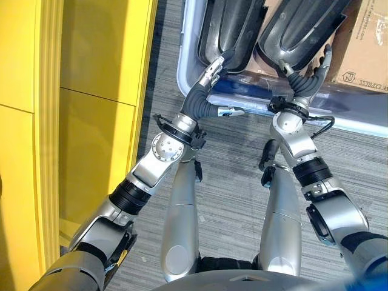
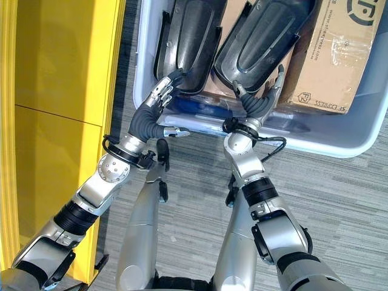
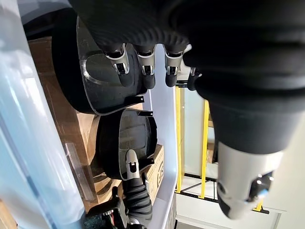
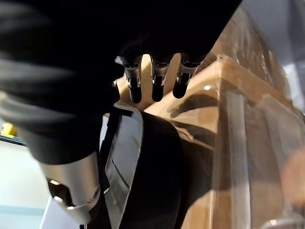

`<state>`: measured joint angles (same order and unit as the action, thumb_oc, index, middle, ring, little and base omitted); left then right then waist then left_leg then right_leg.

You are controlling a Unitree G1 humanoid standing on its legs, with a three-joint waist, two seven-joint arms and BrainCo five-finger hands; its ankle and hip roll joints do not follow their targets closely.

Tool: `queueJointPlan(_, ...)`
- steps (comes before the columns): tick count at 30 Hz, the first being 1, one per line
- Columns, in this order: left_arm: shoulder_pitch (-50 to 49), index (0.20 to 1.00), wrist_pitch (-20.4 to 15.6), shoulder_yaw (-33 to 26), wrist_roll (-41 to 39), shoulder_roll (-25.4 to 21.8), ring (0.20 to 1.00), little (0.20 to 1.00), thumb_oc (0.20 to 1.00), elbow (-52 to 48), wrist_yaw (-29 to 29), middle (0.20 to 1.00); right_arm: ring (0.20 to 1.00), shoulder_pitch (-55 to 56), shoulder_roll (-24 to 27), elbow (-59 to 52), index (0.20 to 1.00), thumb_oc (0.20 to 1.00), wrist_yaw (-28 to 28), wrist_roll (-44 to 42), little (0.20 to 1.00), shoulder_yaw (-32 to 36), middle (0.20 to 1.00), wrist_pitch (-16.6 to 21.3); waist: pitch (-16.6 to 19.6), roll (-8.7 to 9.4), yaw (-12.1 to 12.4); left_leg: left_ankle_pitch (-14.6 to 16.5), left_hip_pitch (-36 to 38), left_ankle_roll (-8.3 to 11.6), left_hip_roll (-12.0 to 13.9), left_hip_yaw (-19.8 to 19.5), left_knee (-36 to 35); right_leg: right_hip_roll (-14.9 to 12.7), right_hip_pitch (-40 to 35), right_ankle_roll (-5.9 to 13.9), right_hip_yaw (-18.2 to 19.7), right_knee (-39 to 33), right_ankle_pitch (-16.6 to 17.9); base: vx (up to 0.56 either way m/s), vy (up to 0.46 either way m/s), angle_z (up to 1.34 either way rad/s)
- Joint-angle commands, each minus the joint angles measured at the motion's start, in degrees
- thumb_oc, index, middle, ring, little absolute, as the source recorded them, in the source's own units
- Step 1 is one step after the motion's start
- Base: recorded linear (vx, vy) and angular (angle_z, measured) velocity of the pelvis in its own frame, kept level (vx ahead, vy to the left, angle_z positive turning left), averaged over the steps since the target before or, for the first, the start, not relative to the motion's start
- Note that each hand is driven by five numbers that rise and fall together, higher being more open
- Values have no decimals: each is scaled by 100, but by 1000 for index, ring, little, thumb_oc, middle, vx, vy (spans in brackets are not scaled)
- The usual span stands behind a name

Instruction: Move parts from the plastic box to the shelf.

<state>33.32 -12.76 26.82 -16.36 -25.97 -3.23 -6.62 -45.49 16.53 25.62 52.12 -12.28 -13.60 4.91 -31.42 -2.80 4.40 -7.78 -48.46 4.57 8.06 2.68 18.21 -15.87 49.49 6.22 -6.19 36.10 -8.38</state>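
Two black moulded plastic parts lie side by side in the translucent plastic box point(image 2: 357, 130), their near ends just short of its near wall, with their hollow sides up, which puts their lower ends where the hands can reach them from above. The left part point(image 2: 191, 36) sits nearest the yellow shelf unit point(image 2: 60, 73); the right part point(image 2: 267, 36) lies just beside a cardboard carton point(image 2: 330, 54) that shares the box. The left hand point(image 2: 159, 96) reaches over the box wall to the bottom end of the left part: in the left wrist view its fingers point(image 3: 145, 67) are nearly straight, their dark tips lying against the part's inner surface, the thumb held apart below, so it touches the part but has closed on nothing. The right hand point(image 2: 257, 104) is at the lower end of the right part, with one finger standing up in the gap between that part and the carton; in the right wrist view its fingers point(image 4: 155, 83) hang relaxed above the part's rim with a gap beneath them, and it holds nothing either. I judge both hands are set there to take one part each, or to steady a part for a shared lift, since these shells look broad, light and awkward for one hand. Neither part has left the box, so the move to the shelf unit, which stands on the robot's left just across a strip of grey carpet point(image 2: 339, 200), has not begun. The smooth curved surfaces would probably slip unless the fingers hook a rim.
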Motion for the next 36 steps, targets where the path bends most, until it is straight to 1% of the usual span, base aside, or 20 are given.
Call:
queueJointPlan(1,116,1000,-160,-151,102,248,1000,1000,1000,-557,-14,1000,1000,-43,176,-104,1000,1000,-173,-109,1000,49,1000,-181,163,-312,171,427,130,-247,-290,356,-151,509,-120,-184,-376,158,42,0,0,0)
queueJointPlan(3,138,1000,-105,-156,95,236,1000,1000,1000,-573,-9,1000,1000,-96,163,2,1000,1000,-301,-391,1000,18,1000,-323,163,-297,188,427,110,-246,-300,334,-124,515,-117,-189,-383,178,39,0,0,0)
queueJointPlan(5,190,1000,-63,-156,90,194,1000,1000,1000,-531,53,1000,1000,-241,155,306,1000,1000,-544,-1142,1000,14,1000,-431,163,-271,240,402,88,-245,-302,297,-117,524,-134,-199,-421,187,48,0,0,0)
queueJointPlan(6,193,1000,-62,-157,93,193,1000,1000,1000,-529,55,1000,1000,-250,153,320,1000,1000,-555,-1213,1000,17,1000,-439,163,-270,243,400,85,-244,-302,295,-116,525,-133,-200,-424,186,50,0,0,0)
queueJointPlan(8,263,1000,5,-158,74,145,1000,1000,1000,-523,120,1000,1000,-467,176,750,1000,1000,-667,-1885,1000,110,1000,-438,163,-260,308,388,94,-242,-312,240,-117,517,-171,-200,-456,202,47,0,0,0)
queueJointPlan(9,274,1000,7,-156,79,137,1000,1000,1000,-520,126,1000,1000,-501,184,798,1000,1000,-676,-1935,1000,118,1000,-435,163,-258,314,386,96,-242,-312,234,-117,515,-176,-199,-463,202,48,0,0,0)
queueJointPlan(11,369,1000,-25,-126,-5,94,1000,1000,1000,-460,194,1000,1000,-776,235,1153,1000,1000,-770,-2324,1000,181,1000,-467,163,-249,366,376,90,-244,-314,203,-105,503,-199,-199,-508,217,53,0,0,0)
queueJointPlan(14,479,1000,22,-98,-64,60,1000,1000,1000,-460,293,1000,1000,-1044,297,1434,1000,1000,-822,-2635,1000,224,1000,-590,163,-235,414,372,97,-246,-318,175,-94,487,-236,-193,-555,219,65,-2,-1,-2)
queueJointPlan(15,553,1000,61,-61,-76,40,1000,1000,1000,-460,355,1000,1000,-1189,336,1638,1000,1000,-785,-2918,1000,210,1000,-601,163,-222,442,360,98,-246,-317,160,-90,481,-251,-187,-577,226,78,-4,4,4)
queueJointPlan(18,658,1000,78,-5,-123,5,1000,1000,1000,-445,409,1000,1000,-1383,412,1946,1000,1000,-770,-3238,1000,187,1000,-547,163,-199,477,355,78,-248,-310,132,-72,487,-257,-184,-604,245,87,1,5,6)
queueJointPlan(19,743,1000,144,54,-187,-44,1000,1000,1000,-470,373,1000,1000,-1521,472,2086,1000,1000,-799,-3505,1000,152,1000,-534,163,-167,502,341,77,-248,-310,110,-82,498,-273,-175,-631,248,101,4,9,11)
queueJointPlan(22,765,1000,185,82,-219,-99,1000,1000,1000,-473,378,1000,1000,-1594,537,2175,1000,1000,-756,-3647,1000,129,1000,-581,163,-147,529,344,84,-254,-322,90,-76,503,-293,-169,-662,254,108,2,2,2)
queueJointPlan(24,767,1000,165,110,-252,-120,1000,1000,1000,-440,370,1000,1000,-1645,568,2253,1000,1000,-701,-3537,1000,79,1000,-691,163,-143,551,346,93,-259,-317,84,-68,497,-310,-170,-682,267,103,0,0,0)
queueJointPlan(26,805,1000,147,136,-279,-148,1000,1000,1000,-393,359,1000,1000,-1728,588,2364,1000,1000,-620,-3530,1000,22,1000,-896,163,-146,562,346,74,-261,-313,81,-54,491,-297,-169,-697,276,116,0,0,0)
queueJointPlan(27,823,1000,137,135,-338,-171,1000,1000,1000,-375,395,1000,1000,-1816,654,2610,1000,1000,-680,-3604,1000,-60,1000,-1138,163,-154,597,336,37,-256,-318,67,-25,477,-272,-170,-713,307,119,0,0,0)
queueJointPlan(29,848,1000,139,144,-390,-205,1000,1000,1000,-345,421,1000,1000,-1908,710,2832,1000,1000,-755,-3689,1000,-145,1000,-1273,163,-161,616,334,14,-255,-318,54,-5,466,-253,-171,-724,332,122,0,0,0)
queueJointPlan(30,866,1000,144,159,-477,-262,1000,1000,1000,-343,451,1000,1000,-1989,780,3033,1000,1000,-736,-3958,1000,-242,1000,-1384,163,-160,642,334,-14,-253,-319,41,21,464,-240,-173,-737,342,130,0,0,0)
queueJointPlan(32,875,1000,137,170,-552,-326,1000,1000,1000,-338,465,1000,1000,-2038,828,3229,1000,1000,-933,-3978,1000,-342,1000,-1570,163,-146,665,331,-52,-250,-310,36,37,461,-222,-170,-763,339,149,15,3,6)
queueJointPlan(36,940,1000,131,211,-631,-407,1000,1000,1000,-299,479,1000,1000,-2169,896,3534,1000,1000,-982,-4244,1000,-554,1000,-1845,163,-118,710,326,-152,-243,-297,17,81,452,-162,-163,-814,340,183,17,-3,6)
